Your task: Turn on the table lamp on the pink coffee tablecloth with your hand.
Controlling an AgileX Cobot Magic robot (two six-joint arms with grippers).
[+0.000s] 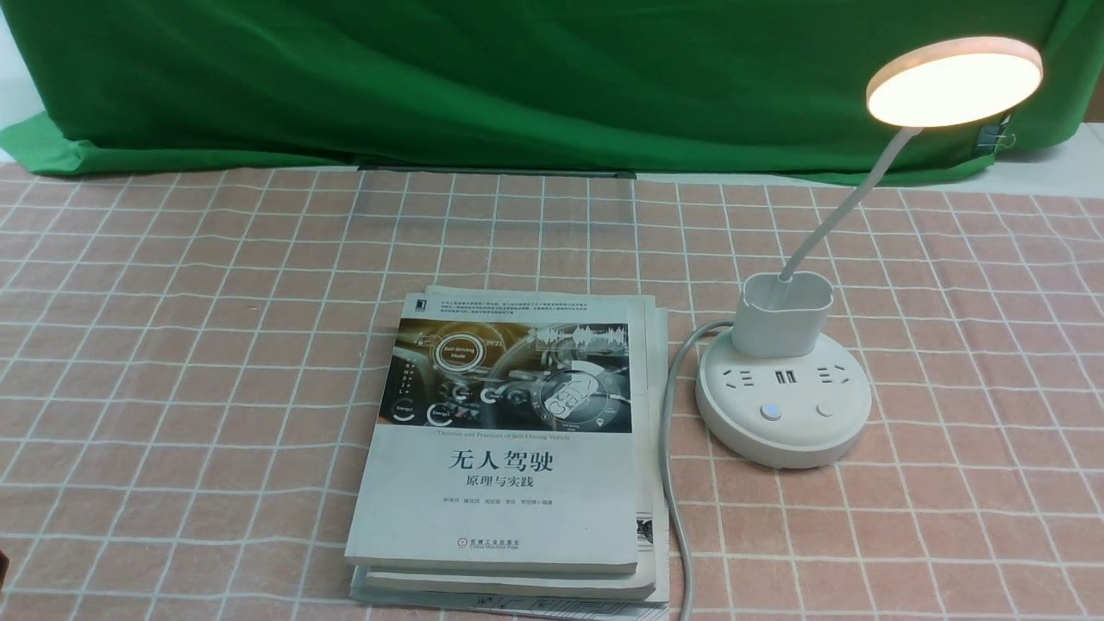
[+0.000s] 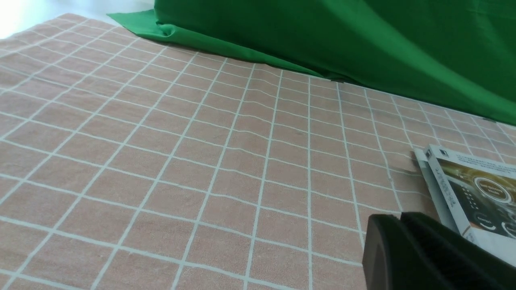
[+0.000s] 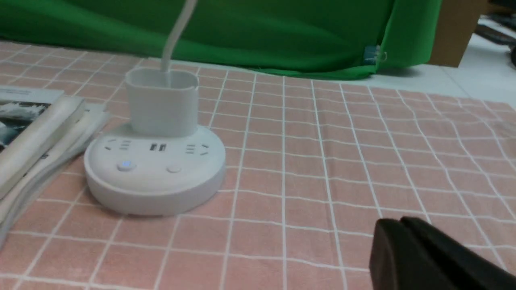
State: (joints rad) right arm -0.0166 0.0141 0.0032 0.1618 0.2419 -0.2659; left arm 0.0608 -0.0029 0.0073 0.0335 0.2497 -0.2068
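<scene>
The white table lamp (image 1: 783, 397) stands on the pink coffee tablecloth (image 1: 172, 345) at the right. Its round disc head (image 1: 954, 79) glows warm white and its left button (image 1: 771, 411) shows a blue light. The base also shows in the right wrist view (image 3: 155, 169). Neither arm shows in the front view. My right gripper (image 3: 399, 225) is shut and empty, low over the cloth and well apart from the base. My left gripper (image 2: 397, 219) is shut and empty, low over the cloth beside the books.
A stack of books (image 1: 509, 448) lies at the middle, left of the lamp, and shows in the left wrist view (image 2: 471, 193). The lamp's grey cord (image 1: 668, 466) runs along the books' right side toward the front edge. A green backdrop cloth (image 1: 517, 78) hangs at the back.
</scene>
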